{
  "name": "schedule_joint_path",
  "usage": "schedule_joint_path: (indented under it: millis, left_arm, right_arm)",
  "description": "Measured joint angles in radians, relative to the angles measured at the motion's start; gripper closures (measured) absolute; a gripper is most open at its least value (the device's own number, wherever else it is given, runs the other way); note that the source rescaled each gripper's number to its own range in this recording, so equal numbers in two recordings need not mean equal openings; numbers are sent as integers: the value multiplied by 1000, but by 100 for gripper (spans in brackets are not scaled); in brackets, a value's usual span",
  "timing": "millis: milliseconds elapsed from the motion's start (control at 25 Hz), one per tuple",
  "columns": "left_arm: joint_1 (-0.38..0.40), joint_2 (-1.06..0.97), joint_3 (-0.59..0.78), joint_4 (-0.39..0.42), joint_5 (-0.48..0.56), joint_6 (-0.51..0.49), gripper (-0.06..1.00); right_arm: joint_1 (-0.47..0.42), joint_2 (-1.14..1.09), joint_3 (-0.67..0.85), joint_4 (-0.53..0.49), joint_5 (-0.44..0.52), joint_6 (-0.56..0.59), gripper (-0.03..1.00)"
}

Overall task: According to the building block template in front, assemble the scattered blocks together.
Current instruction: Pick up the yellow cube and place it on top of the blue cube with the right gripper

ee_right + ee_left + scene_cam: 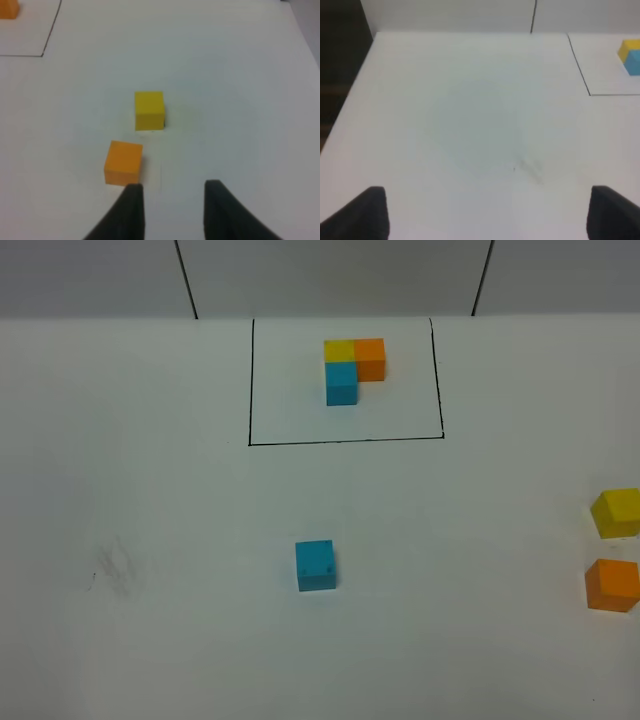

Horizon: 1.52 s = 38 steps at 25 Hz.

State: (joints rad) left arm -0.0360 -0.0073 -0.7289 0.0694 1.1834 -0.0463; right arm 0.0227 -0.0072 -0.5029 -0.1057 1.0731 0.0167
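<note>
Two loose cubes, the yellow cube point(617, 512) and orange cube point(612, 584), sit at the right edge of the desk point(150, 540), clipped in the overhead view; the blue cube point(315, 565) sits mid-desk. Parted and empty, the right gripper point(172, 207) has the orange cube just ahead of one finger. Over the desk's left side the left gripper point(485, 215) gapes wide. Near the far edge lies the framed template point(352, 368), blue leg pointing nearward.

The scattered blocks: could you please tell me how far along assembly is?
Done: nothing; the loose sky-blue cube, yellow cube and orange cube lie apart. In hand: nothing; the left pincer and right pincer are open and empty. Left: joining the three to match the black-framed L-shaped template.
</note>
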Motion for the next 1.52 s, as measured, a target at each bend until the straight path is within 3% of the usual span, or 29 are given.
schedule_joint_path:
  millis: [360,1520]
  left_arm:
    - [46,0,219,-2,-96,-8,26]
    - [46,0,224,0,-113,-9,26]
  right_arm:
    - [0,0,0,0,0,0,97]
    - [0,0,0,0,0,0,97]
